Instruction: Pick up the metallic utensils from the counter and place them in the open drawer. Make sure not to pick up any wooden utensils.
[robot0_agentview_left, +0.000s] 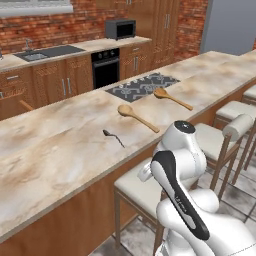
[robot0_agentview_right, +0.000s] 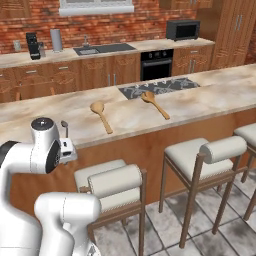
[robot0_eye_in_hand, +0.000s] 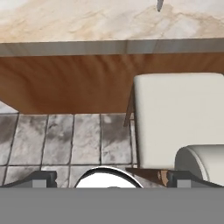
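Observation:
A small thin silver spoon (robot0_agentview_left: 113, 136), one of the metallic utensils, lies near the front edge of the beige counter (robot0_agentview_left: 60, 150); its tip pokes in at the top of the hand view (robot0_eye_in_hand: 159, 4). Two wooden utensils, both tan spoons (robot0_agentview_left: 138, 117) (robot0_agentview_left: 172, 98), lie farther right, also seen from the other side (robot0_agentview_right: 101, 116) (robot0_agentview_right: 155, 104). My gripper (robot0_eye_in_hand: 113, 179) hangs open and empty below the counter's edge, in front of its brown panel (robot0_eye_in_hand: 65, 83), over the tiled floor and next to a stool. The drawer partly shows beyond the counter's far edge.
White cushioned stools (robot0_agentview_right: 195, 152) (robot0_agentview_left: 137, 187) line the counter's front. A black cooktop (robot0_agentview_left: 142, 86) is set into the counter beyond the wooden spoons. The back wall has a sink (robot0_agentview_right: 102, 49), oven (robot0_agentview_right: 156, 62) and microwave (robot0_agentview_right: 182, 30).

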